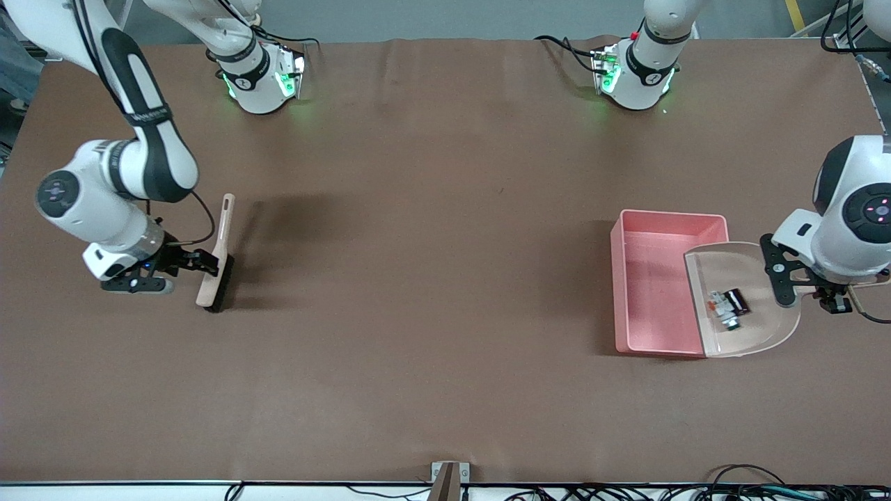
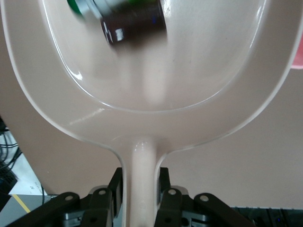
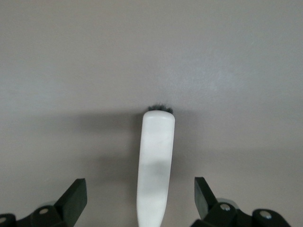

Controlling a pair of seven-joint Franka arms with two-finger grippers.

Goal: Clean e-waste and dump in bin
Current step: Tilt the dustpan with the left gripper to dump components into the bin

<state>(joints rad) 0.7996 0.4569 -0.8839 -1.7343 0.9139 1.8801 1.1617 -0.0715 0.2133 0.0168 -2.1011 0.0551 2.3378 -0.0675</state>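
Dustpan [image 1: 755,306] at the right of the front frame hangs tilted over the bin [image 1: 658,292], its lip above the pink tub's interior. The left claw [image 1: 828,296] is clenched on the pan's handle, seen clamped low in the left wrist frame [image 2: 141,189]. The e-waste [image 1: 727,306], a white-and-green part and a black ribbed block, lies inside the pan, near its lip. At the left of the front frame, the right claw [image 1: 202,263] is spread wide around the brush [image 1: 216,261], whose bristles rest on the worktop [image 1: 418,278]; its fingers [image 3: 73,198] stand apart from the handle.
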